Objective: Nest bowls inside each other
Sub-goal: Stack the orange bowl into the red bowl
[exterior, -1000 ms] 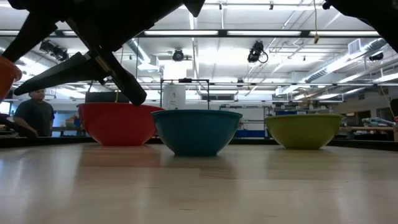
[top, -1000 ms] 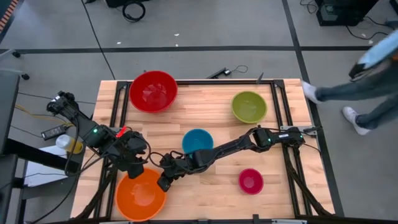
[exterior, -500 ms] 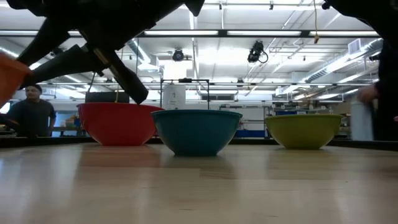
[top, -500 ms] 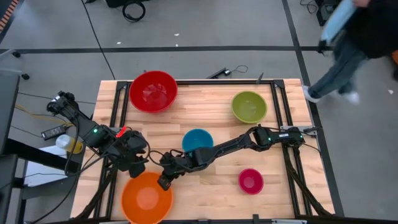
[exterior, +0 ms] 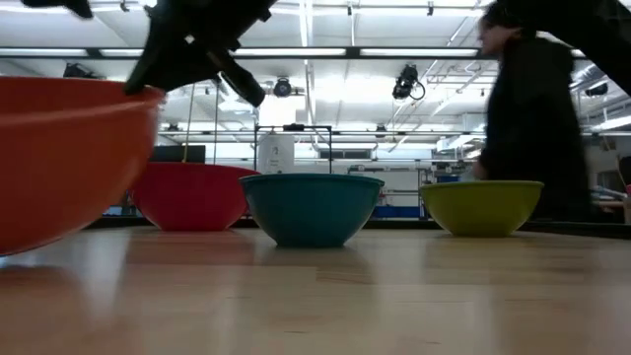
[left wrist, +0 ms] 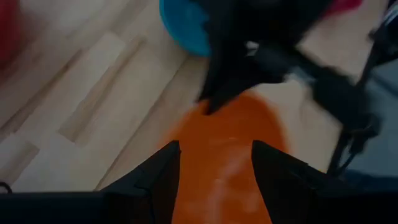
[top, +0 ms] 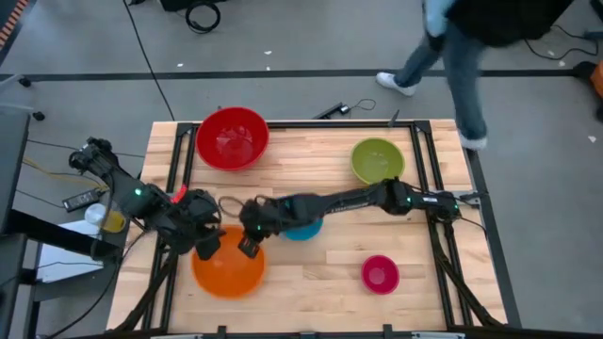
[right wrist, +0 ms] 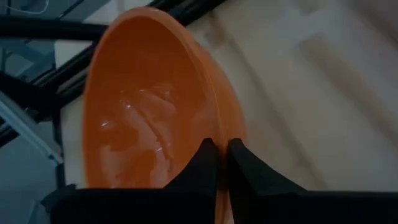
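The orange bowl point(top: 229, 266) hangs near the table's near left corner, with my right gripper point(top: 247, 247) shut on its rim. In the low view the orange bowl point(exterior: 59, 158) is tilted and looks raised off the table. My left gripper point(left wrist: 214, 180) is open just above the bowl's left side, with nothing between its fingers. The blue bowl point(top: 303, 231) stands mid-table, partly under my right arm. The red bowl point(top: 232, 137) stands at the far left, the green bowl point(top: 377, 161) at the far right and the pink bowl point(top: 380, 274) at the near right. My right gripper pinches the orange bowl's rim point(right wrist: 219, 134) on its far right side, one finger point(right wrist: 205, 158) inside the bowl and one outside. The fingers slant down from the table's right. The bowl hangs tilted from that rim, its mouth turned toward the gripper.
A person point(top: 471, 38) walks past beyond the table's far edge. Black frame rails point(top: 176, 160) run along the table's left and right sides. Bare wood point(top: 311, 292) lies between the orange and pink bowls.
My right gripper has gone up and toward the far edge, taking the orange bowl with it. The bowl has left the near left corner and now hangs tilted. My right arm has swung over the blue bowl. The person has walked leftward behind the table.
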Available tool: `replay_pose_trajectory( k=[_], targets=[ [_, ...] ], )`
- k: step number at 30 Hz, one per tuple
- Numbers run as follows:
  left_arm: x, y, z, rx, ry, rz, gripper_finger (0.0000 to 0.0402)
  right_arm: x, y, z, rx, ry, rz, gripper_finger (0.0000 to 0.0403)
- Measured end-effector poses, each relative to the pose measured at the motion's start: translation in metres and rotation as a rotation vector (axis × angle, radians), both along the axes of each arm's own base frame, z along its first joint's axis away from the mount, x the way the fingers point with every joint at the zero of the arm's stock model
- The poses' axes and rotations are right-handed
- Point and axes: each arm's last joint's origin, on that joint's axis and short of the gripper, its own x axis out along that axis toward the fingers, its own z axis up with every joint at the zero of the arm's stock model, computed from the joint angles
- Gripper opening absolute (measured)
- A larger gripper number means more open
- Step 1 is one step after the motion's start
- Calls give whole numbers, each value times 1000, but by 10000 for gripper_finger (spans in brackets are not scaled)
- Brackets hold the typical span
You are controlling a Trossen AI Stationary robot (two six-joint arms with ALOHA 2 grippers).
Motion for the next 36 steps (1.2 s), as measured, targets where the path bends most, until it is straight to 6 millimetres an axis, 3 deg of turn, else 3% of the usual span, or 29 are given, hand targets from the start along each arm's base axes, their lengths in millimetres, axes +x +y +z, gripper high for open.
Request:
replay_pose_trajectory(
  k=[4,10,15,19,25,31,36],
  targets=[
    [-11,14,41,36,-172,60,186,-4,-39,22,18,-30,16,21],
    [-30,37,92,178,-406,143,167,-24,-117,78,-24,-163,-4,21],
    [-38,53,101,287,-461,231,162,-48,-190,106,-72,-234,-69,21],
    [-41,64,104,356,-472,316,162,-65,-248,114,-92,-296,-148,21],
    [-38,78,104,417,-452,447,162,-62,-309,82,-112,-335,-227,21],
    [-22,85,100,421,-413,558,162,-44,-323,24,-46,-250,-222,21],
    [-1,88,92,406,-352,598,162,-41,-333,4,-2,-232,-275,56]
  ],
)
